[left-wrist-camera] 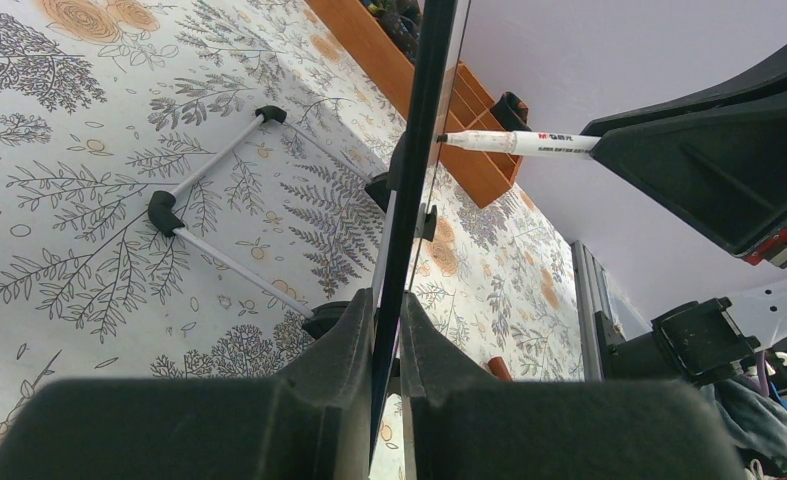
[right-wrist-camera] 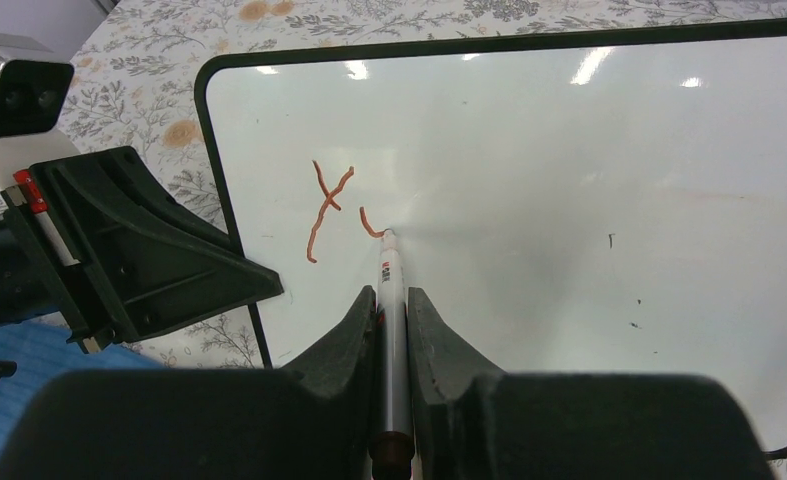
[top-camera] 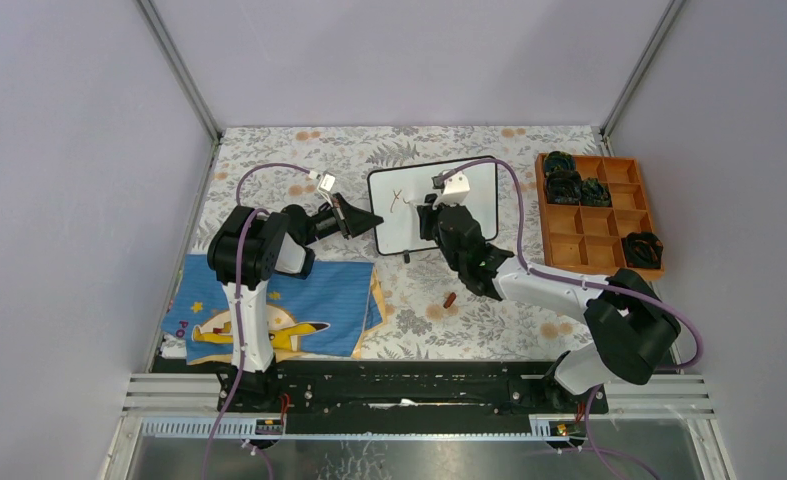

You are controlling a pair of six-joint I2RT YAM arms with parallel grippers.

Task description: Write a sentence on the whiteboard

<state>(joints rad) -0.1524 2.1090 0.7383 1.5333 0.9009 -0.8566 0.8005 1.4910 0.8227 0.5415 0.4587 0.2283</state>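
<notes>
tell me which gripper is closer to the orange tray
Right: the right gripper holds a marker on the whiteboard beside the tray; the left gripper clamps the board's opposite edge, farther off.

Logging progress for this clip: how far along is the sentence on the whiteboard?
Done: one reddish letter, a Y, stands on the whiteboard. In hand: the right fingers grip a marker, its tip on the board at a short second stroke; the left fingers clamp the board's edge. Left: nearly all of the sentence.
</notes>
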